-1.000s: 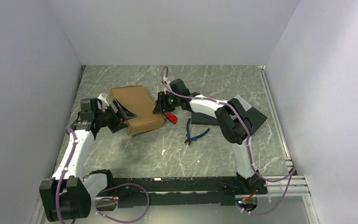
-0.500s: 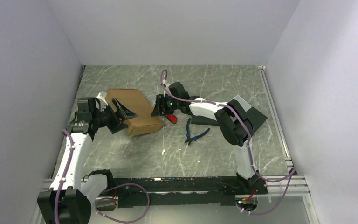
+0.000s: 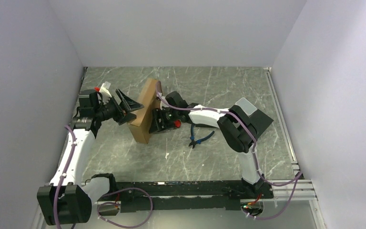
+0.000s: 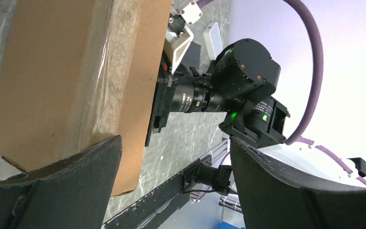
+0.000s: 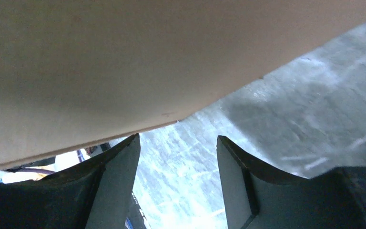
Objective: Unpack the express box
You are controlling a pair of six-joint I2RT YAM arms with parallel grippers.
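The express box [image 3: 144,112], a brown cardboard carton, stands tipped up on one long edge at the table's left middle. My left gripper [image 3: 131,105] is open at the box's upper left side. In the left wrist view [image 4: 174,160] one finger [image 4: 62,191] overlaps the box's [image 4: 52,71] lower corner and nothing is between the jaws. My right gripper [image 3: 157,120] is open against the box's right face. In the right wrist view [image 5: 176,160] the box's underside [image 5: 124,57] fills the top, and the jaws hold nothing. It also shows in the left wrist view [image 4: 158,107], pressed on the cardboard.
Blue-handled pliers [image 3: 198,138] lie right of the right gripper, with a small red thing [image 3: 175,123] beside it. A translucent white case [image 3: 246,106] rests on a black pad [image 3: 262,121] at the right. White walls close in the left, back and right.
The box has gone from lying flat to standing on its edge. My left gripper has risen. My right gripper has moved toward the front against its face.
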